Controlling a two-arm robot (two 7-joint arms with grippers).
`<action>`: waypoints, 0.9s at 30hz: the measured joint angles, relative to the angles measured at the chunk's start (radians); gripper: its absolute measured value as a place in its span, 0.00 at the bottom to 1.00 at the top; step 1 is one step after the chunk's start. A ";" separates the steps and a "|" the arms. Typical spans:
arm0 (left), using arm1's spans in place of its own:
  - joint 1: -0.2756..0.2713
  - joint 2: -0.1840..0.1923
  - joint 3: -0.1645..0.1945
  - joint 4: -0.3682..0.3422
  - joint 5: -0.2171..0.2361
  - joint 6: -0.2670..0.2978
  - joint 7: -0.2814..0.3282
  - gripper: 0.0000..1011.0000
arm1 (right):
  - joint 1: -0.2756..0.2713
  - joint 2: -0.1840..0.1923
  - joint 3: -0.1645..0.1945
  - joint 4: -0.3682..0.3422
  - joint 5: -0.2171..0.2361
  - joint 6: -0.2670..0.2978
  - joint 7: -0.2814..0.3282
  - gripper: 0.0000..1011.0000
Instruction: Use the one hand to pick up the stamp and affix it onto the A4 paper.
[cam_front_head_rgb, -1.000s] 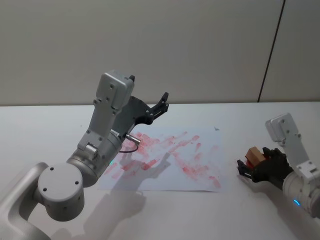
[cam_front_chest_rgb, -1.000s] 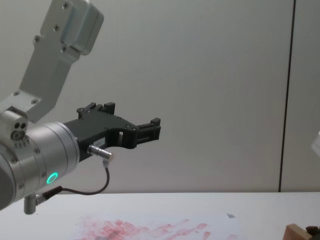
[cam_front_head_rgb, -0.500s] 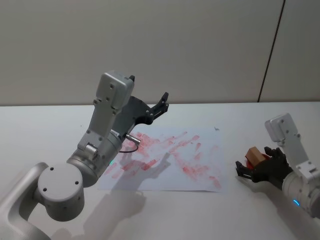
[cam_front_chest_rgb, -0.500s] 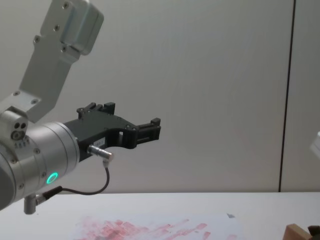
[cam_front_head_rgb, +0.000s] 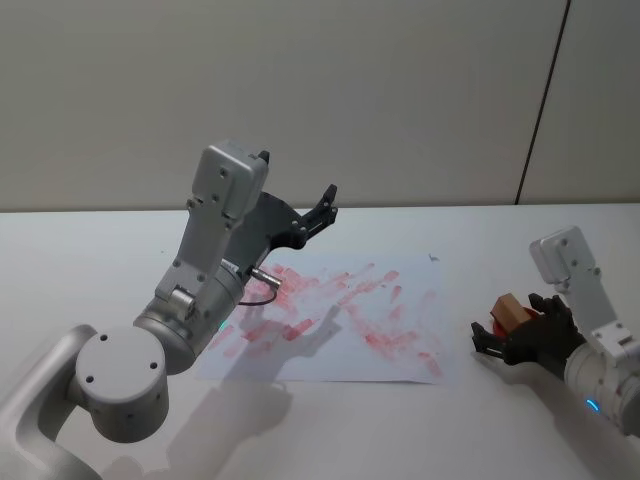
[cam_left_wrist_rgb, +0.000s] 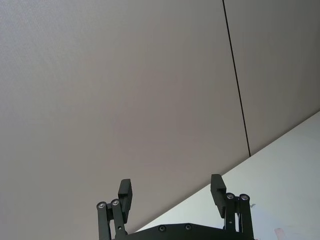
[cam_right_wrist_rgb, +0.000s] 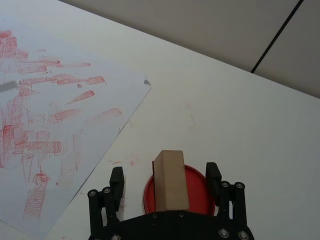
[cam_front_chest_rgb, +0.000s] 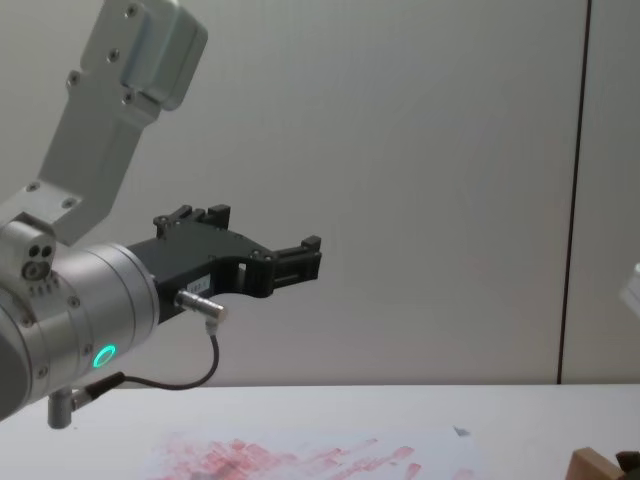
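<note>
Head view: the right gripper (cam_front_head_rgb: 512, 338) sits low over the white table (cam_front_head_rgb: 480, 250), to the right of the A4 paper (cam_front_head_rgb: 400, 330) and clear of its edge. Its black fingers stand apart on either side of the stamp (cam_front_head_rgb: 509, 311), a small light-brown wooden block that rises upright between them. From the right wrist camera the stamp (cam_right_wrist_rgb: 170, 181) stands on a round red ink pad (cam_right_wrist_rgb: 196, 186), and the fingers (cam_right_wrist_rgb: 116, 181) flank it with a gap showing on each side, so the claw is spread around the block rather than pressed on it. The red pad lies on the bare table off the middle of the paper's right edge, not on the sheet.

The paper lies flat in the middle of the table, covered with red-pink rectangular prints, thickest on its left half. Its far right corner has a small dark tip.

The left gripper (cam_front_head_rgb: 322, 208) is held up in the air above the far left part of the sheet, well apart from the stamp, pointing away toward the grey wall (cam_front_head_rgb: 400, 90). In the left wrist camera its two fingers (cam_left_wrist_rgb: 125, 192) stand wide apart with nothing between them. From the chest camera the same gripper (cam_front_chest_rgb: 300, 262) reaches out level from the thick silver arm with the green light (cam_front_chest_rgb: 103, 355), and a corner of the stamp (cam_front_chest_rgb: 595, 465) shows at the far right, low down.
</note>
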 joint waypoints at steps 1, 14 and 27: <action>0.000 0.000 0.000 0.000 0.000 0.000 0.000 0.99 | 0.000 0.000 0.000 0.000 0.000 0.000 0.000 0.99; 0.000 0.000 0.000 0.000 0.000 0.000 0.000 0.99 | -0.017 0.007 0.007 -0.035 0.036 -0.058 -0.017 0.99; 0.000 0.000 0.000 0.000 0.000 0.000 0.000 0.99 | -0.068 0.027 0.028 -0.135 0.139 -0.227 -0.071 0.99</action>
